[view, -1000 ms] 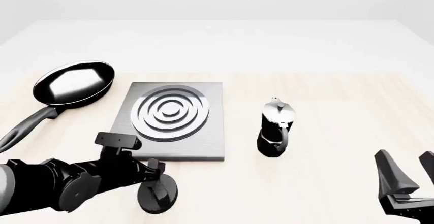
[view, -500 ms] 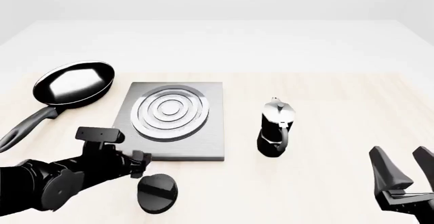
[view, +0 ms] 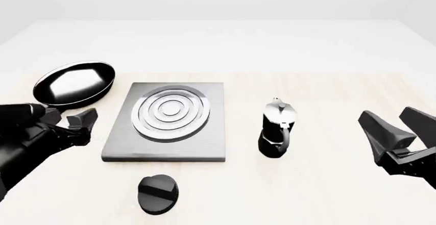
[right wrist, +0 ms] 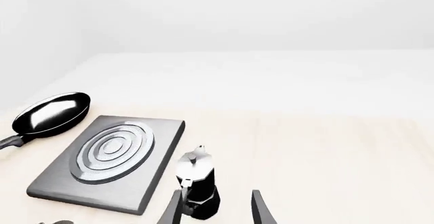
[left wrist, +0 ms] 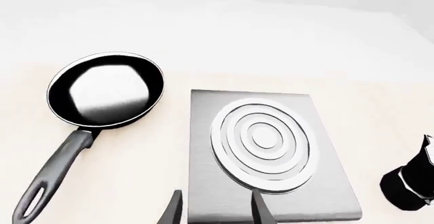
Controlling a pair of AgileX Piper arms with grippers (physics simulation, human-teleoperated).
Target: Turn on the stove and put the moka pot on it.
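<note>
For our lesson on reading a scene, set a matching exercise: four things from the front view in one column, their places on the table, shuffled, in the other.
Things:
1. pan
2. stove
3. moka pot
4. knob

Places:
A. right of the slab
B. nearest the camera, in front of the slab
C. far left
D. between pan and pot

Pairs: 1-C, 2-D, 3-A, 4-B

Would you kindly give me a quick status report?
Both tools open, holding nothing. Moka pot upright on table, right of stove. Burner bare; knob already turned.
</note>
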